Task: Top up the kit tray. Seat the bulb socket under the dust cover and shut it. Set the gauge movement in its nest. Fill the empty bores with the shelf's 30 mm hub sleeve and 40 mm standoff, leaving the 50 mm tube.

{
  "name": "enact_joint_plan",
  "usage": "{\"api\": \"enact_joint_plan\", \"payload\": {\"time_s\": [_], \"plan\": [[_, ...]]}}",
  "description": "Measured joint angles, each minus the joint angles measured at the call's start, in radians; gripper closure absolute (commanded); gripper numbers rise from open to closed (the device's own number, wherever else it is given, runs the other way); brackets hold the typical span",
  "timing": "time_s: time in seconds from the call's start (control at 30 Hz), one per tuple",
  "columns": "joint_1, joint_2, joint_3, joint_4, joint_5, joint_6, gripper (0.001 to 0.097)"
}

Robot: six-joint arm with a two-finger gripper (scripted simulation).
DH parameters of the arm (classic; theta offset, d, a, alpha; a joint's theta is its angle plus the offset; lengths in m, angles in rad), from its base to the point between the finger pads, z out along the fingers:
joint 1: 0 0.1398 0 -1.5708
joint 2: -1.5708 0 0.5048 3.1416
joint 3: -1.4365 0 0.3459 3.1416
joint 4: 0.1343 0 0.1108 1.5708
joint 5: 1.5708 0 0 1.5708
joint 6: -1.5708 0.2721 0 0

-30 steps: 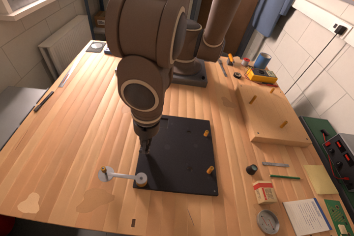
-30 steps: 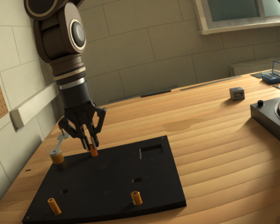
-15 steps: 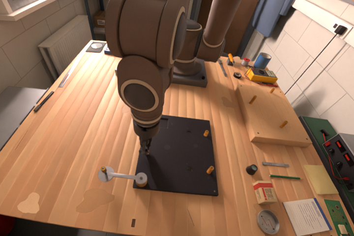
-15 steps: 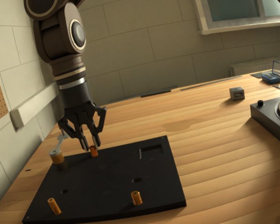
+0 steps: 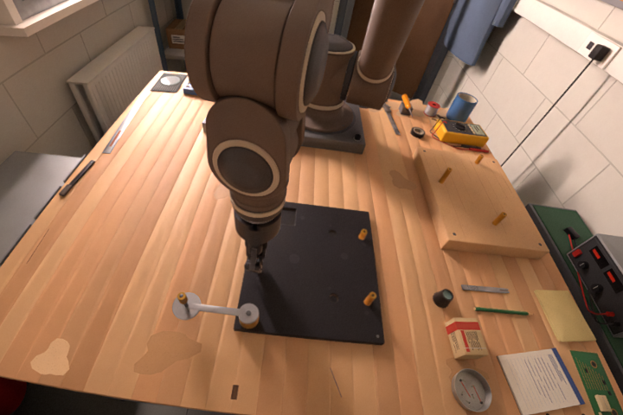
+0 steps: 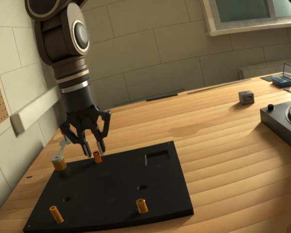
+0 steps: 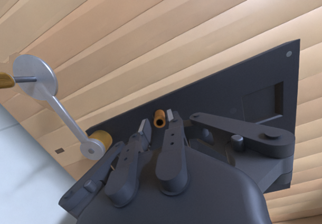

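Observation:
The black kit tray (image 5: pixel 312 274) lies flat on the workbench, with a rectangular nest (image 6: pixel 157 155) near its far edge, two empty round bores (image 6: pixel 142 187) and two yellow sleeves standing in other bores (image 6: pixel 142 205) (image 6: pixel 56 214). A short orange sleeve (image 6: pixel 97 157) stands in a bore by the tray's left edge. At the tray's near corner a grey dust cover arm (image 5: pixel 214 309) is swung out over the bench on a brass post (image 6: pixel 59 164). On the raised wooden shelf (image 5: pixel 474 200) stand three yellow tubes (image 5: pixel 445 174) (image 5: pixel 498 218) (image 5: pixel 478 158). My gripper (image 6: pixel 93 151) hangs just above the orange sleeve, open and holding nothing.
The arm's base plinth (image 5: pixel 333 132) stands behind the tray. To the right lie a black knob (image 5: pixel 443 297), a small carton (image 5: pixel 465 337), a round metal dish (image 5: pixel 471 389), a ruler (image 5: pixel 485 289), a pencil and papers. A multimeter (image 5: pixel 459 132) sits beyond the shelf.

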Motion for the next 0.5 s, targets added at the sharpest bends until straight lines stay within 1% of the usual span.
{"api": "enact_joint_plan", "payload": {"time_s": [0.3, 0.5], "plan": [[0.0, -0.001, 0.002, 0.003, 0.0, 0.0, 0.0621], [0.0, -0.012, 0.02, 0.033, 0.0, 0.0, 0.0621]]}}
